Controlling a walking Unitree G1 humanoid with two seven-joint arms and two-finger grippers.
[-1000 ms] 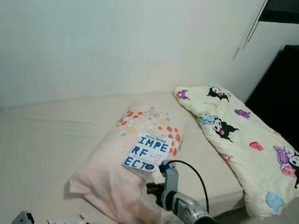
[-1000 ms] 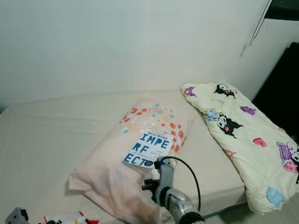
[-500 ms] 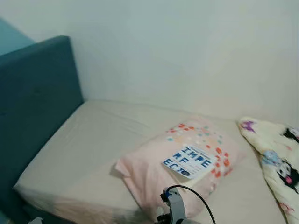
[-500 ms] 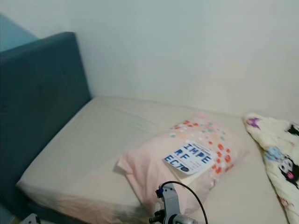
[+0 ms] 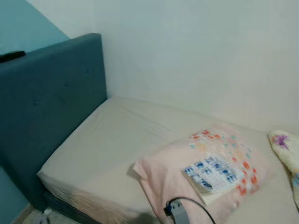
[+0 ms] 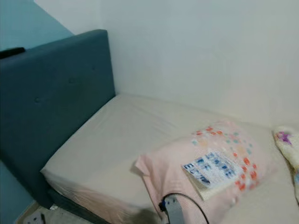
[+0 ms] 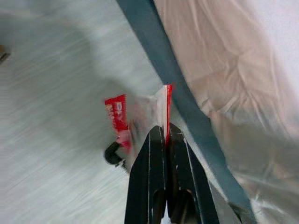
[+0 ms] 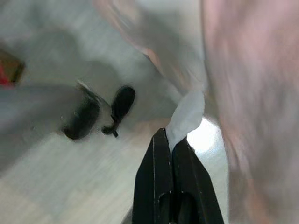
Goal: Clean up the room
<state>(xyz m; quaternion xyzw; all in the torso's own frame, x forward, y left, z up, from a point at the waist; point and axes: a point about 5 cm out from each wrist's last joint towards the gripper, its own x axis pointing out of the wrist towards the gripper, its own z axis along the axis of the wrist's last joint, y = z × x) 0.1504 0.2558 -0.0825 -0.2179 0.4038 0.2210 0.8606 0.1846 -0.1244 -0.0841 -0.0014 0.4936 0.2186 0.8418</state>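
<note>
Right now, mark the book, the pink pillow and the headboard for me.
book [image 6: 211, 168]: right eye view, on the middle of its white cover with blue lettering.
pink pillow [image 6: 163, 170]: right eye view, on its plain pink part beside the book.
headboard [image 5: 51, 102]: left eye view, on its teal padded front.

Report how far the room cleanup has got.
In hand: the left gripper is shut on a red-and-clear wrapper; the right gripper is shut on a white tissue. Left: a book lies on the pink pillow, on the bed. Nothing looks finished.
</note>
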